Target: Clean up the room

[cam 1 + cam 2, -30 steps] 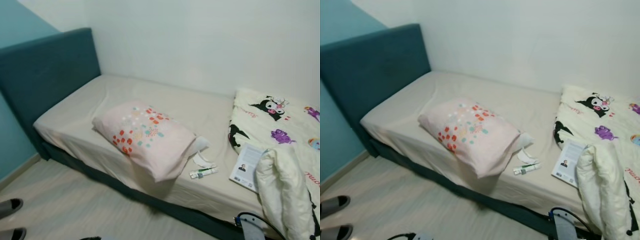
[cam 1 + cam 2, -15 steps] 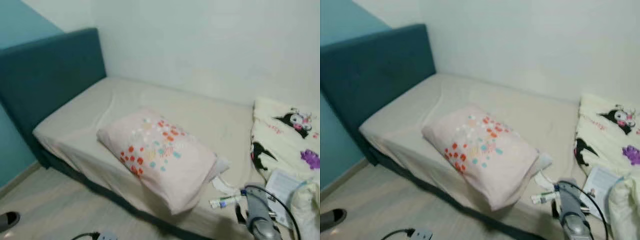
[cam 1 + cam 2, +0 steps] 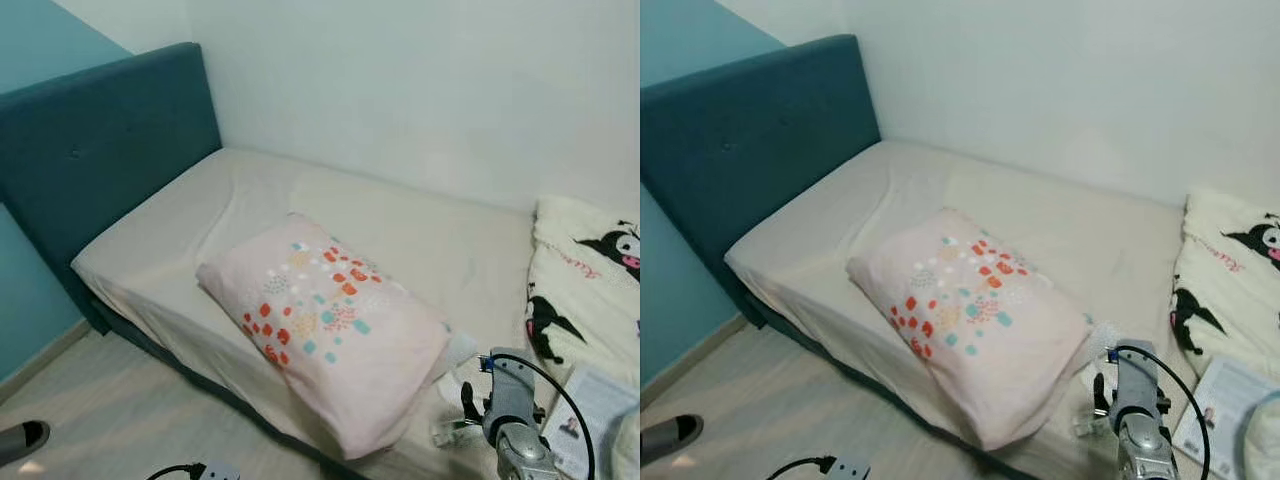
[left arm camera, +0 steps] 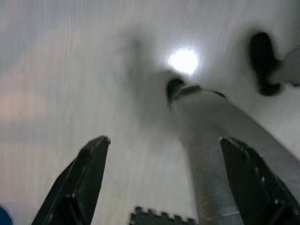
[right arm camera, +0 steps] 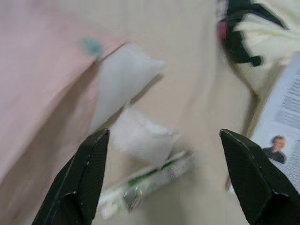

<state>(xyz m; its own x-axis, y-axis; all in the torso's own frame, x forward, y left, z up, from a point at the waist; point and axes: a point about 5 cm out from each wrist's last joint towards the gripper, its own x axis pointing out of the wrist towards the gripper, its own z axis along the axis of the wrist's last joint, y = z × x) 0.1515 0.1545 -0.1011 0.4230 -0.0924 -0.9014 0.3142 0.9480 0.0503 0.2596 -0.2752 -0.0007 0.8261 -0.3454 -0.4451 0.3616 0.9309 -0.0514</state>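
A pink pillow [image 3: 325, 330] with coloured dots lies askew across the bed's [image 3: 200, 210] front edge. Beside its corner rest a crumpled white tissue [image 5: 143, 136] and a white-and-green tube [image 5: 150, 183]. My right gripper [image 5: 163, 136] hovers open just above them, its fingers either side of the tissue and tube, nothing held. The right arm [image 3: 515, 420] reaches over the mattress near the tube [image 3: 450, 435]. A booklet [image 5: 281, 140] lies to the right by a cartoon-print blanket [image 3: 590, 270]. My left gripper [image 4: 164, 139] hangs open over the floor, empty.
A teal headboard [image 3: 100, 150] stands at the bed's left end and a white wall runs behind. Against the pale floor show my left gripper's mount with its cable and a person's shoe [image 3: 20, 440]. My own leg [image 4: 211, 140] appears in the left wrist view.
The camera has come closer and shifted left, so the blanket slid toward the right edge. My right arm has risen into view over the mattress by the tube.
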